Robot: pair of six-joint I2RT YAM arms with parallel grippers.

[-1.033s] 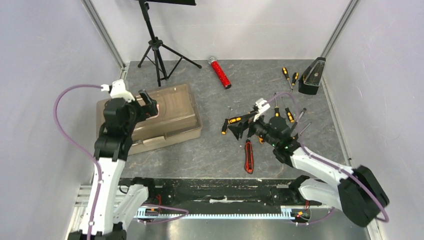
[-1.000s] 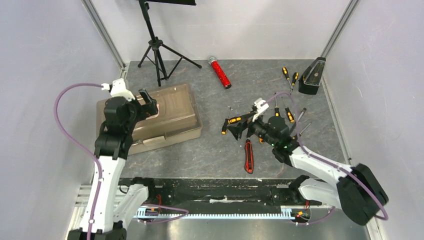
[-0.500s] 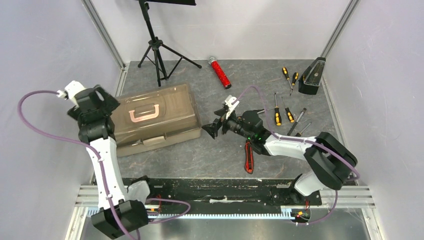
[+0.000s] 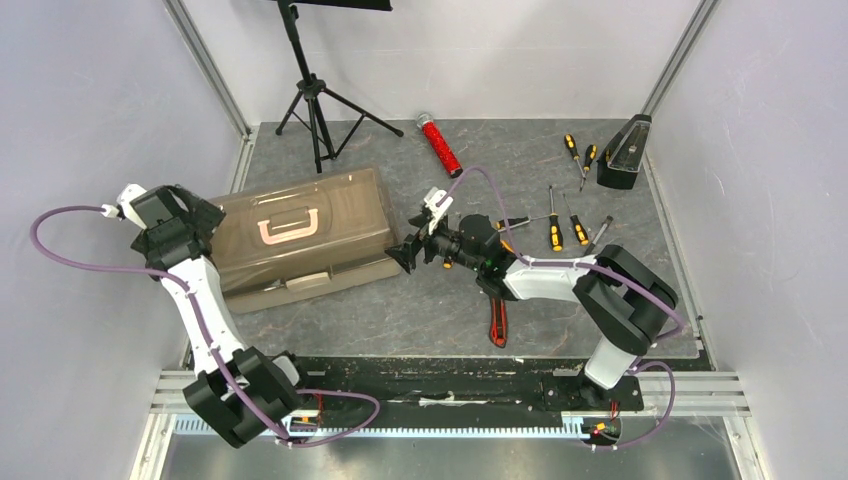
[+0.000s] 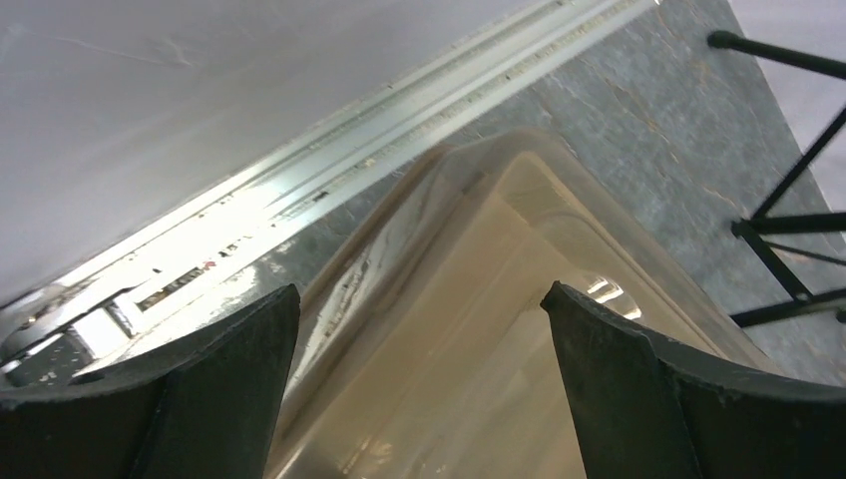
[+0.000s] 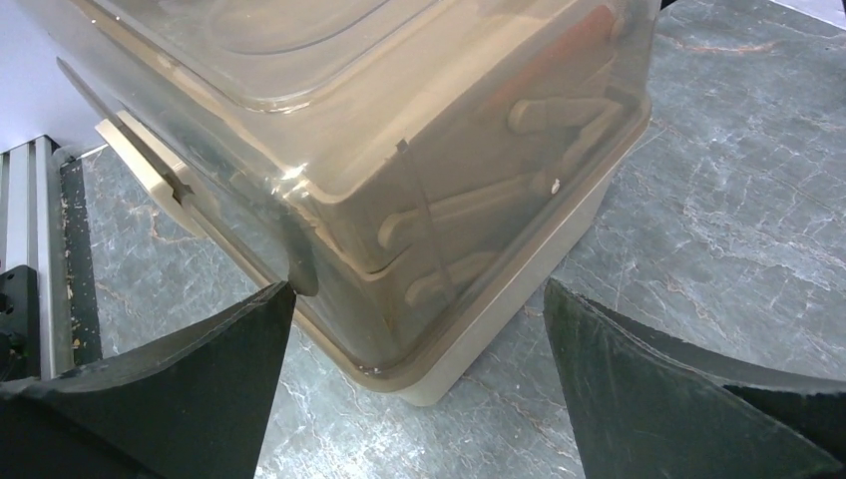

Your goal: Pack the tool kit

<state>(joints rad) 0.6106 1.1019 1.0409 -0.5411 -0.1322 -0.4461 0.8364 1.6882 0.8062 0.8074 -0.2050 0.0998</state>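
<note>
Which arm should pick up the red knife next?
Right. The red knife lies beside that arm, the open right gripper close by; the left gripper is at the toolbox's far left end.

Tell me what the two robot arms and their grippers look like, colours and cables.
The left arm and right arm are white links joined by chunky black joint housings. A purple cable loops along each to a small white wrist mount. The left gripper and right gripper each have two matte black, curved, tapering fingers.
</note>
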